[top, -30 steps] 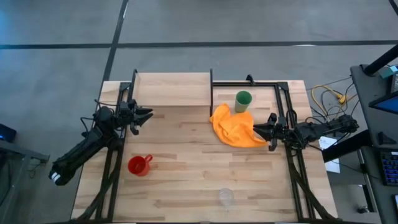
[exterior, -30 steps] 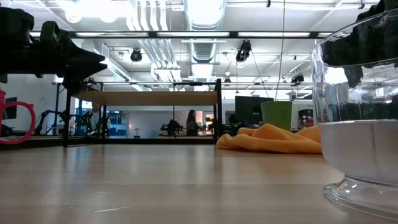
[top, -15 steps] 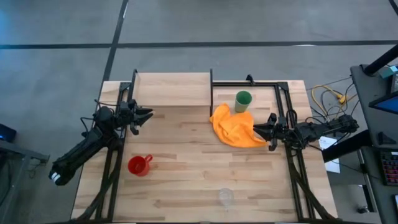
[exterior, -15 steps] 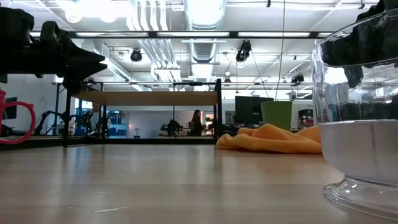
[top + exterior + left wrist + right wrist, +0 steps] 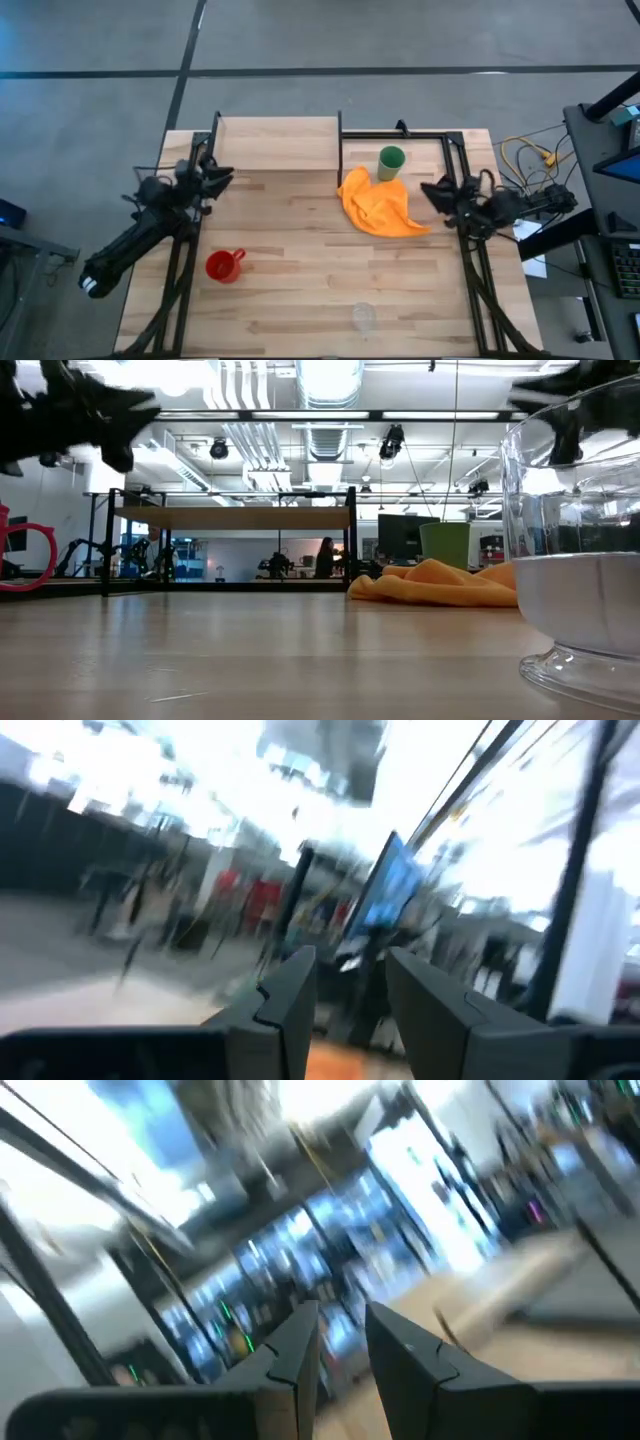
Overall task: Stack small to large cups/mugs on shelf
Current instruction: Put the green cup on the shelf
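Observation:
The red mug (image 5: 224,265) stands on the table at the near left, its handle toward the right; its handle loop shows in the low view (image 5: 22,556). The clear cup (image 5: 362,317) stands near the front edge and looms close in the low view (image 5: 580,560). The green cup (image 5: 391,160) stands at the far right, just behind the orange cloth (image 5: 380,206). The shelf (image 5: 277,143) stands at the far edge. My left gripper (image 5: 218,178) hovers at the left, in front of the shelf. My right gripper (image 5: 430,188) hovers right of the cloth. Both are slightly open and empty.
A black metal frame (image 5: 455,150) runs round the table's far right and down both sides. Bare tabletop (image 5: 300,250) lies between the mug, the cloth and the clear cup. People stand in the room far behind the table (image 5: 325,555).
Both grippers have risen and tipped upward. My left gripper has drawn back toward the table's left and far side. My right gripper has pulled a little toward the right edge, away from the orange cloth. The cups and the cloth have stayed in place.

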Controlling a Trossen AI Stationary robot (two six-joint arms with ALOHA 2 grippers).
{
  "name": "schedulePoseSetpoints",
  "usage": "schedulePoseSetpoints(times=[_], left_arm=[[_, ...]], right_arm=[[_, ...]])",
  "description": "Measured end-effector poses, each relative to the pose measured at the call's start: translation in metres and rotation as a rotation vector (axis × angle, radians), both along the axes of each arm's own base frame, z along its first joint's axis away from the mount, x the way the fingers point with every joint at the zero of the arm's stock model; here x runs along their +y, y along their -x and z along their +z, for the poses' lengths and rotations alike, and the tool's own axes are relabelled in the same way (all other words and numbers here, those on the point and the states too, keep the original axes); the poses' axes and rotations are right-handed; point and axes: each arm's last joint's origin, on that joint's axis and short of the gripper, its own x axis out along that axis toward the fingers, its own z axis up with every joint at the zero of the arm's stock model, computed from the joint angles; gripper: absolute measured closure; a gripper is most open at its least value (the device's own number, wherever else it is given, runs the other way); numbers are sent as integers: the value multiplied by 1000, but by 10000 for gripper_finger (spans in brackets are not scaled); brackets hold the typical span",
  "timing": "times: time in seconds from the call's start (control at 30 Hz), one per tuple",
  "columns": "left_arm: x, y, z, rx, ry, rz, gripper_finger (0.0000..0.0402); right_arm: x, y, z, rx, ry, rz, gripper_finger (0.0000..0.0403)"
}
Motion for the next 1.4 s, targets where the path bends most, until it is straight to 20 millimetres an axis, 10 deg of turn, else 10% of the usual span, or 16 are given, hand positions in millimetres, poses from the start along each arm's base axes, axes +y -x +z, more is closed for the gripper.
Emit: schedulePoseSetpoints(times=[0.13, 0.7, 1.1, 1.4], left_arm=[[-9, 8, 43, -70, -66, -23, 290], [5, -8, 195, 225, -267, 29, 290], [21, -25, 209, 199, -269, -7, 290], [20, -26, 210, 206, -284, -103, 290]], right_arm=[[-1, 7, 33, -57, 122, -32, 321], [12, -43, 197, 708, 483, -53, 321], [26, -89, 228, 969, 514, -14, 321], [28, -120, 203, 1129, 378, -37, 321]])
